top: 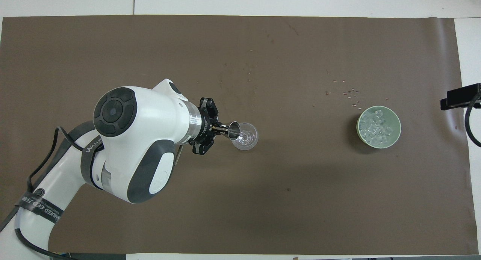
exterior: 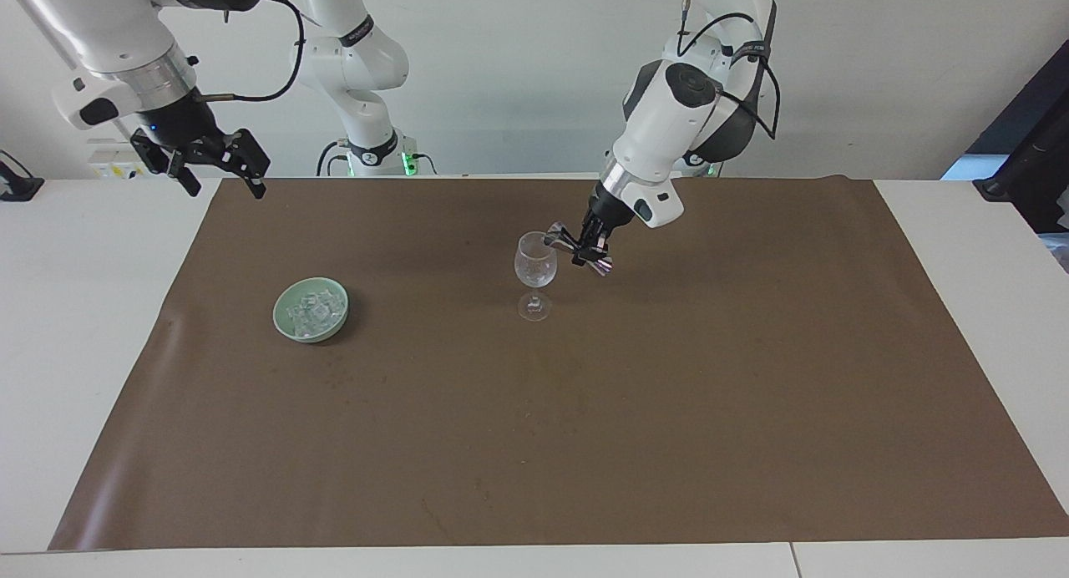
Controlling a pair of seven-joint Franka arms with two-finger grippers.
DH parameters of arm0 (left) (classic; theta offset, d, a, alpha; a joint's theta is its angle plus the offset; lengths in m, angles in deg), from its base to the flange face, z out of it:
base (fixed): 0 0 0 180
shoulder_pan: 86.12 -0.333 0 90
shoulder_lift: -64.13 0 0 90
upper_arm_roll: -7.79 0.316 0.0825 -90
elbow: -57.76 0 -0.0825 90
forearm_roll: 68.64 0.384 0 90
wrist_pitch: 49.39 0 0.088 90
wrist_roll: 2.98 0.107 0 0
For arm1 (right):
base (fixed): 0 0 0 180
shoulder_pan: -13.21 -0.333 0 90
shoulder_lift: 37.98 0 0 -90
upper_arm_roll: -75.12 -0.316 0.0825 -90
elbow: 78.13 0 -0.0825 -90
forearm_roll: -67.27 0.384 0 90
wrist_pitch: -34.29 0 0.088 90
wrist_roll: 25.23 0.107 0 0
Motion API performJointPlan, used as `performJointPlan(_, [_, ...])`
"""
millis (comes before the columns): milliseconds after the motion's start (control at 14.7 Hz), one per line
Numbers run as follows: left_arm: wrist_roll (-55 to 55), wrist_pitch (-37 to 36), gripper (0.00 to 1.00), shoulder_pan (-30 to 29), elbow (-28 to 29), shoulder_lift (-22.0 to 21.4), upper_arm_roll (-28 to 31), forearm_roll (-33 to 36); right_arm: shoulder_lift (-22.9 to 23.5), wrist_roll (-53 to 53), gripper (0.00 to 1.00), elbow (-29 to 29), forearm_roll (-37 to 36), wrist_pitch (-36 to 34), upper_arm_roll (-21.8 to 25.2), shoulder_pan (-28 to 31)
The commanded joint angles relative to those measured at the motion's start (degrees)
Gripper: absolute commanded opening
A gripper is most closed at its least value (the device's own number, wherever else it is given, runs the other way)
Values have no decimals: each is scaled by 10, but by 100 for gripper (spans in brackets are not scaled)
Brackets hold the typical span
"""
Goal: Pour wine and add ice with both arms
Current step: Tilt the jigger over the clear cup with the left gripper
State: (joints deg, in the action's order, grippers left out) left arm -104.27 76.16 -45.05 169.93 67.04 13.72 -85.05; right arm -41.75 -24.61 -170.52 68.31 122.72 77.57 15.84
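A clear stemmed wine glass [exterior: 535, 265] stands upright mid-mat; it also shows in the overhead view [top: 246, 136]. My left gripper [exterior: 587, 245] [top: 218, 129] is shut on a small metal jigger [exterior: 558, 235] [top: 233, 130]. The jigger is tilted, with its mouth at the glass's rim. A pale green bowl [exterior: 311, 336] [top: 359, 127] holds several ice cubes [exterior: 313, 311] [top: 377, 126]; it sits toward the right arm's end. My right gripper [exterior: 224, 187] waits open and empty, raised over the mat's edge at that end.
A brown mat [exterior: 668, 394] covers most of the white table. Small specks [top: 349, 92] lie on the mat just farther from the robots than the bowl. A black part with a cable [top: 460, 96] shows at the overhead view's edge.
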Motion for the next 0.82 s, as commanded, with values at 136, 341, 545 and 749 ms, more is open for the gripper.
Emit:
performJointPlan(136, [-53,-1,0,29,-20,8,6,83,-5,-10,100,-6,5,-3,-5,9])
performJointPlan(341, [-98,0,0,44,-20,8,5,145,-5,-10,100,-6,5,-3,-5,10])
performJointPlan(545, [-128,-2,0,49,-20,8,2,196,-5,-10,100,-6,5,-3,-5,9])
performJointPlan(749, [-129,-14,0,60,-21,7,-4,234,-5,-10,100,-6,5,-2,-5,9])
